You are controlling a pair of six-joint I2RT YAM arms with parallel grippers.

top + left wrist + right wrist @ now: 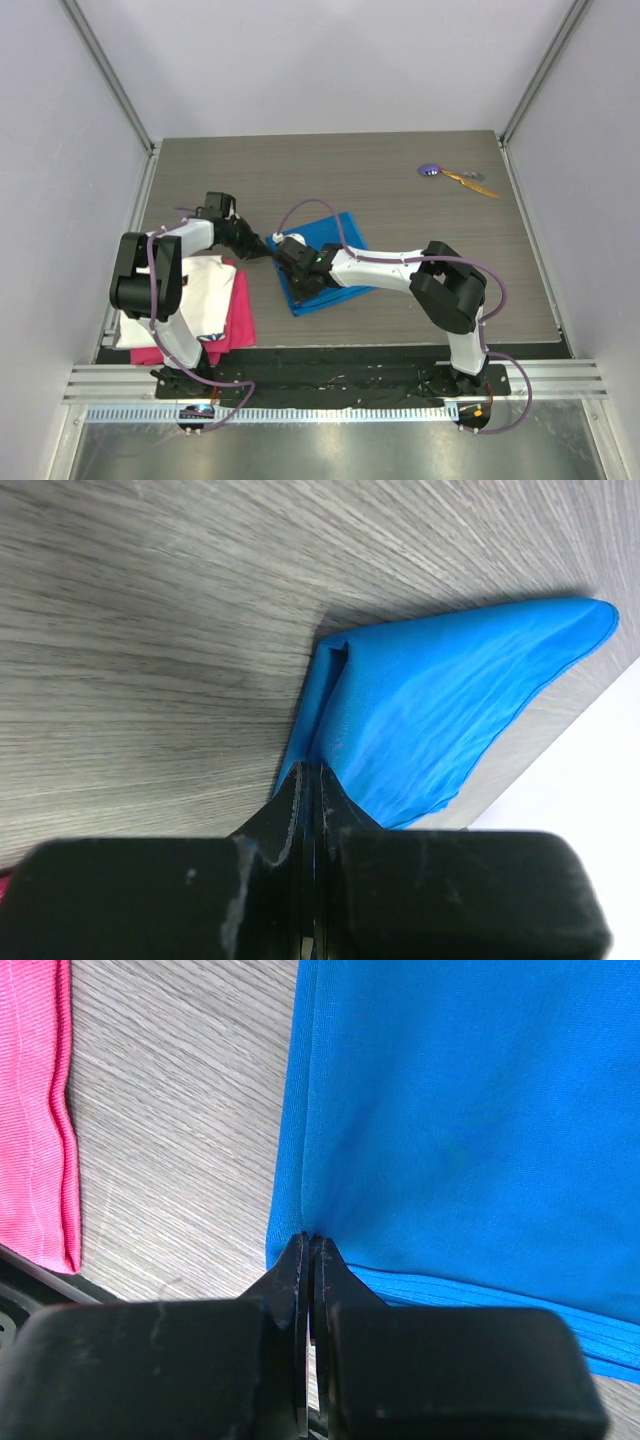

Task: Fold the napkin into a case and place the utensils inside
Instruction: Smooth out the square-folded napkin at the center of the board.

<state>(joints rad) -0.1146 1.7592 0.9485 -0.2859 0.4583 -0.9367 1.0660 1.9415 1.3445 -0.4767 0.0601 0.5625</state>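
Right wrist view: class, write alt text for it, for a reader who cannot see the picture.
The right gripper, its black fingers pressed together, pinches the near left edge of a bright blue napkin that fills the right of the frame and lies on a grey wood-grain table. A pink cloth lies apart from it at the left edge.

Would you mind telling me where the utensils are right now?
In the top view, the utensils lie near the far right corner of the table, well apart from the napkin at mid-table.
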